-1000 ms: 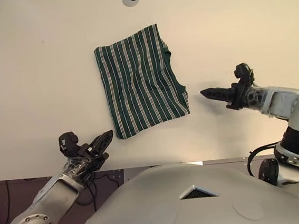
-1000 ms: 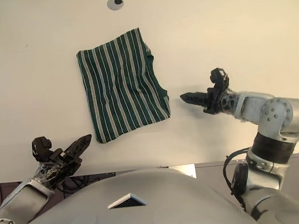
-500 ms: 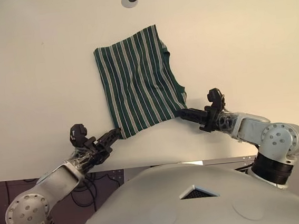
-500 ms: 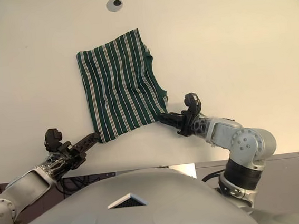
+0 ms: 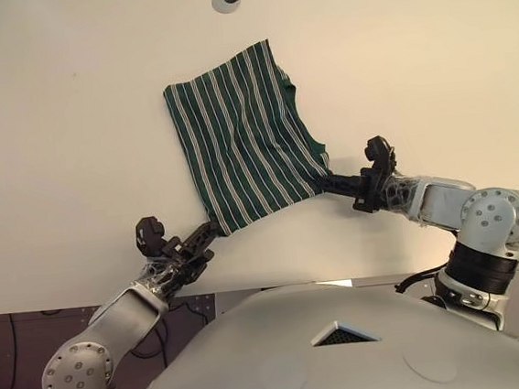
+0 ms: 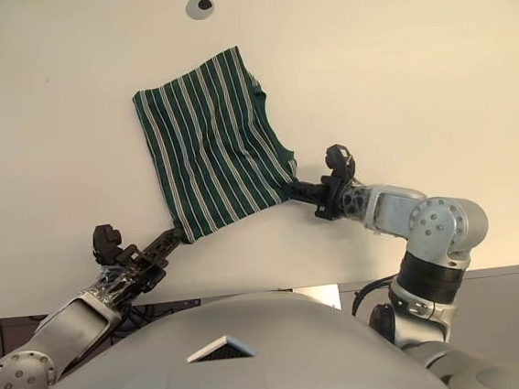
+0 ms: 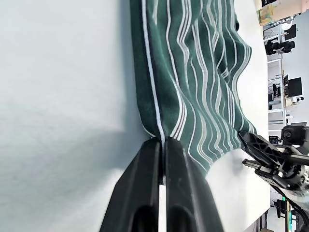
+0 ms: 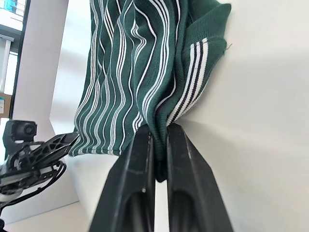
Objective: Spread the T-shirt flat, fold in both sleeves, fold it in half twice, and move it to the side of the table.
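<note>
Left eye view first: one shirt [image 5: 240,137], green with white stripes, folded into a rough rectangle and lying near the middle of the one pale table [image 5: 429,49]. Two grippers are on it. The left gripper [image 5: 209,229] has its tips at the shirt's near left corner; the right gripper [image 5: 324,181] is at the near right corner, beside the ribbed trim. One round grommet [image 5: 225,0] sits at the far edge of the table, well apart from the cloth.

Right eye view, same scene: both arms lie low over the table's near edge, one at each near corner.

Left wrist view: close in now. The two black fingers are pressed nearly together, pinching the shirt's corner right at its white-striped edge. The cloth beyond runs in ripples, and the right gripper shows farther off at the other corner.

Right wrist view: its two fingers clamp narrowly on a bunched fold of green cloth, just beside the cuff with its white bands. The fabric rises in wrinkles away from the grip, and the left gripper shows small at the far corner
</note>
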Available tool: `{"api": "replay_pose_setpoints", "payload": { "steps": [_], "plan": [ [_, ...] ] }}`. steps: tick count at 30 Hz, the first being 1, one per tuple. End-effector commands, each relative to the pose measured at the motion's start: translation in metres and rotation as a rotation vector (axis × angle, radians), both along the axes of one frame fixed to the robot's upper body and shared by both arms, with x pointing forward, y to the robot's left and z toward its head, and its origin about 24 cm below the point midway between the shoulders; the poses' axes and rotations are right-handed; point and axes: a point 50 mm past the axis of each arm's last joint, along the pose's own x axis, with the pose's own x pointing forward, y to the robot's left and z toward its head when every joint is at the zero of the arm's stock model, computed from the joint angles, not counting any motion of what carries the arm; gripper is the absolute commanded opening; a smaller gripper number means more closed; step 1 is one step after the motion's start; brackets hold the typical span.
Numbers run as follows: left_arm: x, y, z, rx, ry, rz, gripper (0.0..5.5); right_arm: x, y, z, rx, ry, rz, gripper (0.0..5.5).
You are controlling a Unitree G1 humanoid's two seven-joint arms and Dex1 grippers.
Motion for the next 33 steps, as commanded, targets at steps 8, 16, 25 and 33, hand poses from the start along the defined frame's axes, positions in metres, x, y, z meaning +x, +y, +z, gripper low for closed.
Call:
{"api": "replay_pose_setpoints", "payload": {
  "steps": [8, 16, 25, 33],
  "plan": [
    [-0.019, -0.005, 0.027, -0.096, -0.079, -0.098, 0.0, -0.01, -0.038, 0.039, 0.04, -0.114, 0.188, 0.06],
    [0.005, 0.007, 0.044, -0.108, -0.19, -0.03, 0.0, -0.003, -0.041, 0.054, 0.105, -0.181, 0.158, 0.06],
    [0.053, 0.0, 0.035, -0.105, -0.22, 0.043, 0.0, 0.072, -0.017, 0.06, -0.001, -0.18, 0.016, 0.06],
    [0.08, 0.001, 0.03, -0.096, -0.235, 0.077, 0.0, 0.104, 0.005, 0.054, -0.057, -0.144, 0.011, 0.06]
  ]
}}
